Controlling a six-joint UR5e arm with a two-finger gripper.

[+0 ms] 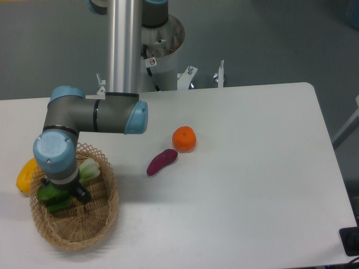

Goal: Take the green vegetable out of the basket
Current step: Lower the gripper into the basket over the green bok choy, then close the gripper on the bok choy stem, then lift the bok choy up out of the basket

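Note:
The green vegetable [84, 171], a bok choy with a pale stalk base toward the upper right and dark leaves [51, 197] toward the lower left, lies in the tan wicker basket [90, 224] at the table's left front. My gripper [67, 197] hangs straight down into the basket, right over the middle of the bok choy. The arm's wrist hides most of the fingers, so I cannot tell whether they are closed on the vegetable or whether it is lifted off the basket floor.
A yellow pepper-like vegetable [26, 175] lies on the table against the basket's left rim. A purple sweet potato [161, 162] and an orange [184, 139] lie mid-table. The robot's base column [124, 45] stands at the back.

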